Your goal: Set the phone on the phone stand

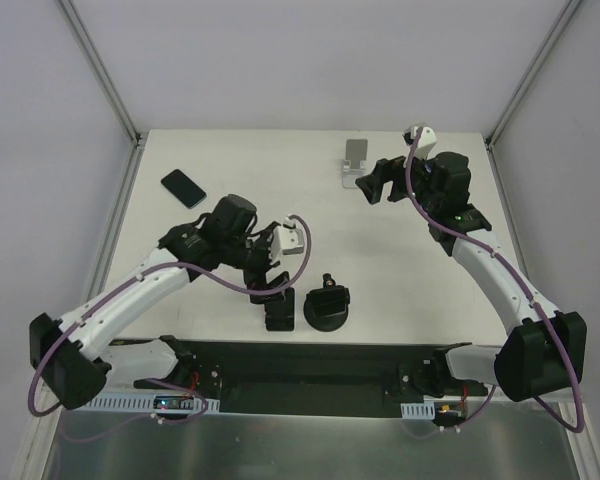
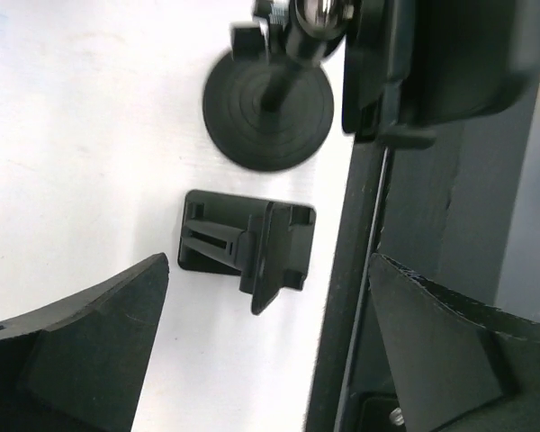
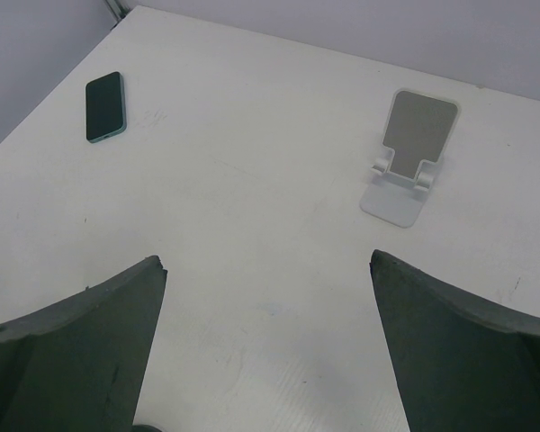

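Far left on the surface [image 1: 270, 180], the phone [image 1: 183, 187] is lying flat, well apart from the phone stand [image 1: 355, 160]. I'm watching the right end effector [image 3: 268, 270] hovering near the phone stand, fingers apart; the left end effector [image 2: 270, 265], arm folded inward, is hanging spread over a black mount [image 2: 216, 243].

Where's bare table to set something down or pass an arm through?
Free: the wide strip between the phone and the phone stand, and the table middle in front of it. Crowded: near edge centre, where the clip mount, round mount and left arm bunch together.
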You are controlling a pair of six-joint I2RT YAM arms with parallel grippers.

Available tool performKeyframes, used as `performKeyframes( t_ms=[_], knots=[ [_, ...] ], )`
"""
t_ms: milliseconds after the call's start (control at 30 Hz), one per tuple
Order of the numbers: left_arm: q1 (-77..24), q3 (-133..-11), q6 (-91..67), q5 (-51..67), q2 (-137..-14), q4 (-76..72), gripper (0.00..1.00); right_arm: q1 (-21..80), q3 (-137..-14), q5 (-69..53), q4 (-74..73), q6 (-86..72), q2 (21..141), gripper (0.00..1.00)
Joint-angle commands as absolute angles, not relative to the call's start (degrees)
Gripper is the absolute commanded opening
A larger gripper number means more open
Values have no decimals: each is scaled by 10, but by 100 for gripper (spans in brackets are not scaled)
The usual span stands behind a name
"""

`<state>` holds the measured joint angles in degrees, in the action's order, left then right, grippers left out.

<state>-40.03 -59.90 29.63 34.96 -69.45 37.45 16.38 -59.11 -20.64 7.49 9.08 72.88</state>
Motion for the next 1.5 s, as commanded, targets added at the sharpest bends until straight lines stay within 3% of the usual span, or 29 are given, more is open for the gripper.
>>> performKeyframes(
  t_ms=[0,133,233,267,367,500,700,800,833,867,1033,1400,1467],
  knots=[
    [-397,-608,138,309,-582,327,99,167,-592,-209,103,91,719,98],
    [-403,-557,76,385,-491,261,98,167,-589,-207,104,91,715,98],
    [-403,-527,52,374,-458,191,88,166,-584,-204,104,92,704,98],
    [-403,-527,47,370,-461,163,80,167,-584,-203,103,93,701,98],
    [-403,-540,52,397,-499,141,75,166,-578,-203,102,97,685,98],
    [-415,-577,61,448,-579,118,88,167,-572,-198,95,104,670,97],
    [-452,-601,79,511,-638,106,88,166,-568,-191,92,110,660,97],
    [-464,-604,83,511,-659,106,77,166,-569,-192,92,110,665,97],
    [-468,-604,83,511,-663,105,66,166,-570,-192,93,109,667,97],
    [-470,-603,83,511,-668,105,63,166,-570,-192,93,109,668,97],
    [-482,-610,81,487,-691,106,59,166,-570,-193,93,109,670,97],
    [-520,-651,76,452,-734,139,34,166,-570,-192,93,110,671,97],
    [-521,-664,76,449,-751,168,34,166,-570,-194,94,110,672,97]
  ],
)
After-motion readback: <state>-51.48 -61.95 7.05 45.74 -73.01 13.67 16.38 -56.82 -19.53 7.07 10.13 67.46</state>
